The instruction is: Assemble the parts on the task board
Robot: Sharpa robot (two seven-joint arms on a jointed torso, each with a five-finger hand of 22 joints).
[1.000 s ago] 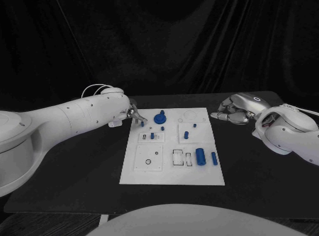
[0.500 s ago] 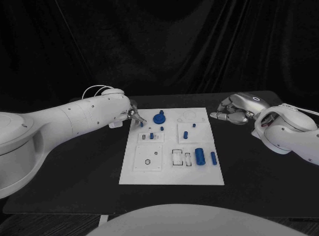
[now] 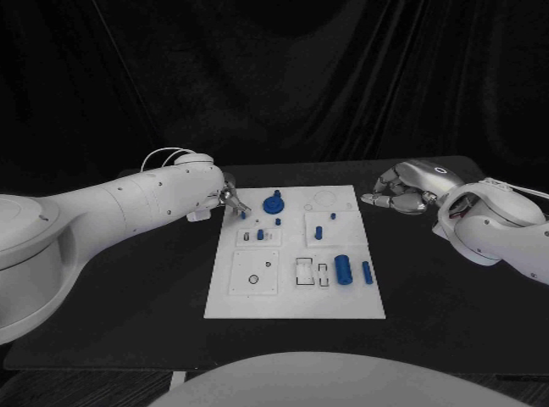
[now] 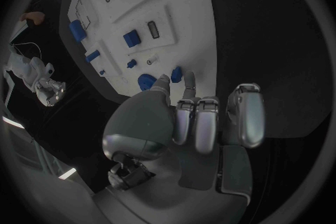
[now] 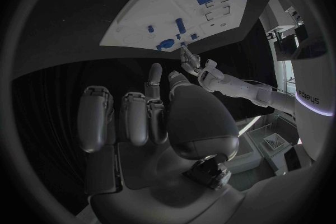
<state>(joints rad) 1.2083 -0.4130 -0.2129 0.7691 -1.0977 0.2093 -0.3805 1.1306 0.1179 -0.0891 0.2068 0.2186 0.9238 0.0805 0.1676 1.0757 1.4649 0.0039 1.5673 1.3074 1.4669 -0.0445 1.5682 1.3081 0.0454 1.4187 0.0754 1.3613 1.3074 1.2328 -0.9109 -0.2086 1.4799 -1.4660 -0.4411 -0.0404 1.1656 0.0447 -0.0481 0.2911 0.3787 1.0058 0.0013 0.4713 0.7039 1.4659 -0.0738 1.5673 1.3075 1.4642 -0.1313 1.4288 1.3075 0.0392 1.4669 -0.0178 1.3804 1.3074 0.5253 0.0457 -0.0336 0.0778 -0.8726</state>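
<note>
Black table (image 3: 128, 280) | left hand (image 3: 230, 197) poised around blue peg (image 3: 244, 214) | right hand (image 3: 403, 191) curled, empty

A white task board (image 3: 232, 307) lies at the frame's centre on a black tabletop (image 3: 116, 305). The parts (image 3: 343, 267) on it are blue. Both arms are white: the left hand (image 3: 232, 198) silver, the right hand (image 3: 403, 192) silver-grey. A black curtain (image 3: 299, 76) fills the upper frame.
</note>
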